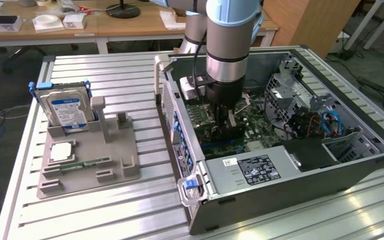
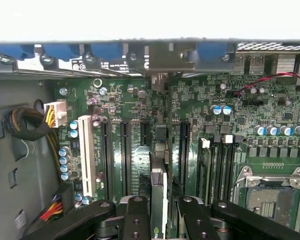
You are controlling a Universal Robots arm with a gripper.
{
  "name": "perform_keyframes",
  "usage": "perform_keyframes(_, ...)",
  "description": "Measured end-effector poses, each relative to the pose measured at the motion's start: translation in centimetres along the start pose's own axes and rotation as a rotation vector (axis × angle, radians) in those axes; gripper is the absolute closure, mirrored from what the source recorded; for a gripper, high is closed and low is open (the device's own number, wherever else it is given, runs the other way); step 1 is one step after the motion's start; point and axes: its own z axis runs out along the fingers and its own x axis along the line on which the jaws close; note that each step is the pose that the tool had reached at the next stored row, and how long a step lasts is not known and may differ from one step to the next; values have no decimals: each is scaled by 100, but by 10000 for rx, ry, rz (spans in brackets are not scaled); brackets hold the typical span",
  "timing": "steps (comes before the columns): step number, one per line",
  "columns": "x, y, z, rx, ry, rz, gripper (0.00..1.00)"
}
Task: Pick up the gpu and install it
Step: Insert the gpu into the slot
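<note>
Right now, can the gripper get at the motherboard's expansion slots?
Probably yes. The gripper, shut on the gpu, hangs inside the open case over the expansion slots, and nothing visible lies between card and board.

Arm (image 1: 229, 30) vertical, wrist low, jaws tight on the gpu (image 2: 159, 200).

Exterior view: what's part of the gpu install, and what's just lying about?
Job:
gpu, held edge-on in the gripper
motherboard
open computer case

Lying about:
hard drive, memory stick and square chip, all on the grey stand
</note>
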Motion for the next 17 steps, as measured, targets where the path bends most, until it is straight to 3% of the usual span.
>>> perform_keyframes(17, -18, 10, 13, -4, 12, -7, 74)
